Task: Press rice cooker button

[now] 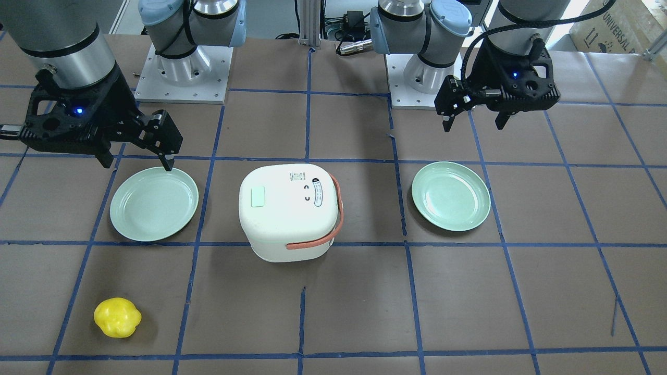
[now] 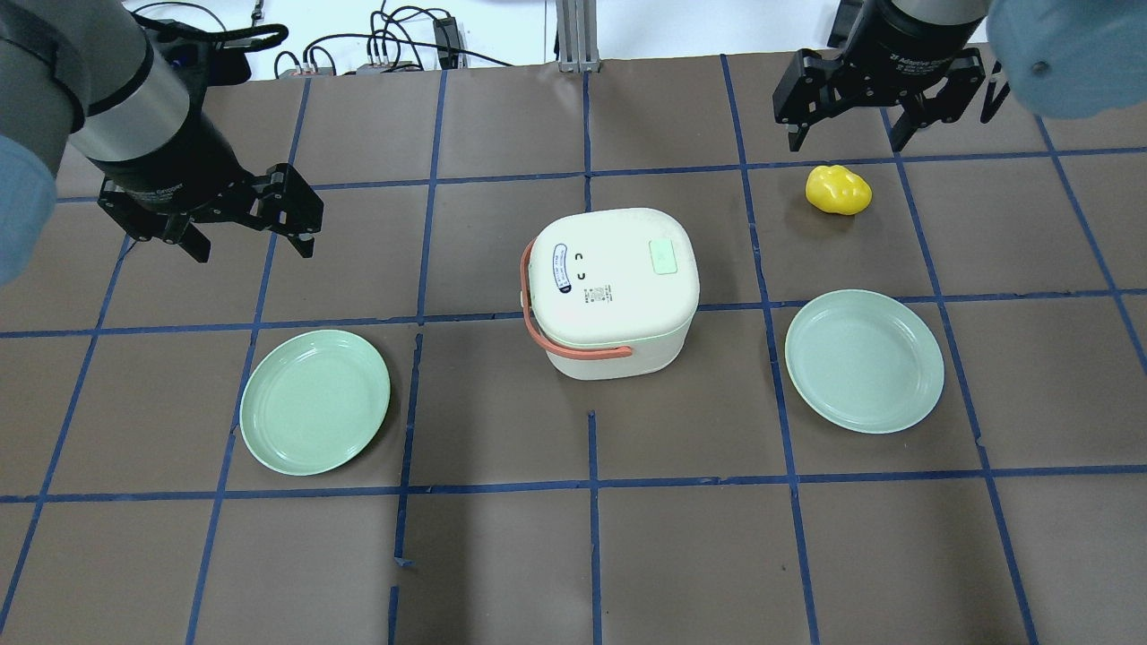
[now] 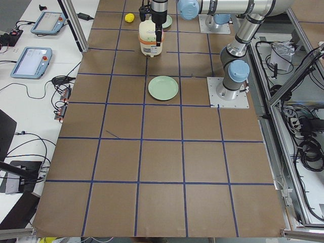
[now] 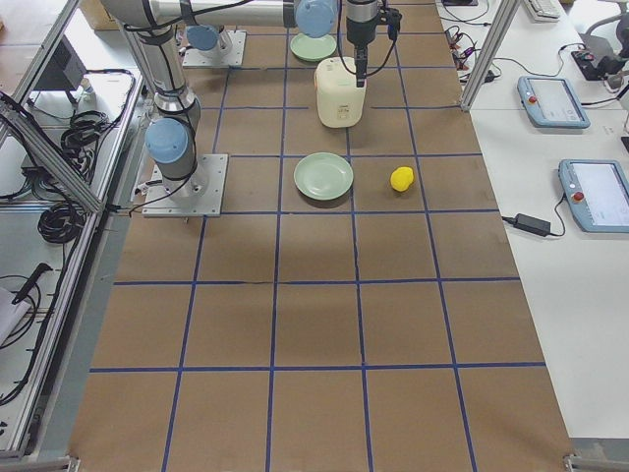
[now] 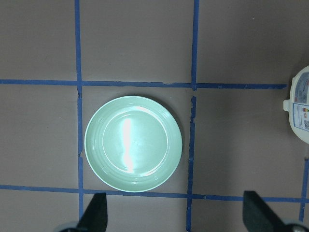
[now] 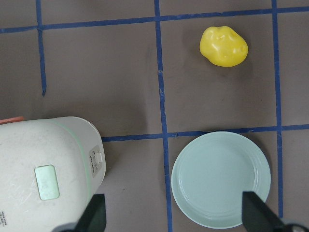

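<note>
The white rice cooker (image 1: 286, 208) stands mid-table with its lid shut and its salmon-orange handle folded down. It also shows in the overhead view (image 2: 614, 287). A pale green button (image 2: 663, 257) sits on the lid and shows in the right wrist view (image 6: 48, 182). My left gripper (image 2: 251, 246) is open and empty, held high above the table on the cooker's left. My right gripper (image 2: 847, 141) is open and empty, held high on the cooker's right. Neither gripper touches the cooker.
A green plate (image 2: 315, 400) lies on the left side, below my left gripper (image 5: 175, 217). A second green plate (image 2: 864, 360) lies right of the cooker. A yellow lumpy object (image 2: 838, 190) lies beyond that plate, toward the table's far edge.
</note>
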